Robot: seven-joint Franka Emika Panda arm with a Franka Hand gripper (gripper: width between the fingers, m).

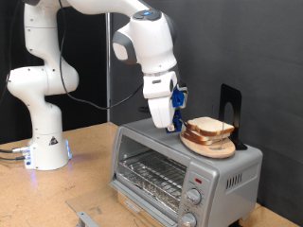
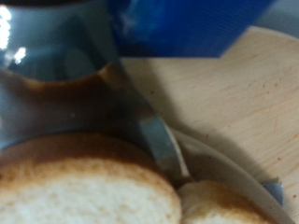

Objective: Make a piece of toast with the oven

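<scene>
While the white arm (image 1: 142, 43) bent down from the exterior view's upper left, its gripper (image 1: 170, 118) hung just above the oven's flat top, close beside the bread on that view's left. Blue fittings showed at the fingers, and whether they stood apart or closed could not be told from either view. Something was most likely held between them.

The oven (image 1: 180, 165) was a boxy silver-grey metal body with rounded corners, a glass door (image 1: 151, 170) lowered open, an open front through which a wire rack (image 1: 150, 175) of thin parallel bars was seen, and round knobs (image 1: 195, 194) stacked at the opening's right in the exterior view, beneath a small red light (image 1: 198, 179).

On the oven's top rested a round wooden plate (image 1: 210, 148) with a smooth, pale-brown rim. The piece of toast (image 1: 210, 128) lay on that plate, a thin, roughly square slice with a pale cream face and a tan-brown crust; more bread appeared to lie under it.

From the wrist view the crust (image 2: 84, 149) looked matte and evenly browned, the crumb (image 2: 75, 201) finely porous, beside a blurred shiny metal object (image 2: 159, 140) and light wood grain (image 2: 234, 103).

A black upright stand (image 1: 230, 113) stood behind the plate. The oven sat on a wooden table (image 1: 57, 194).
</scene>
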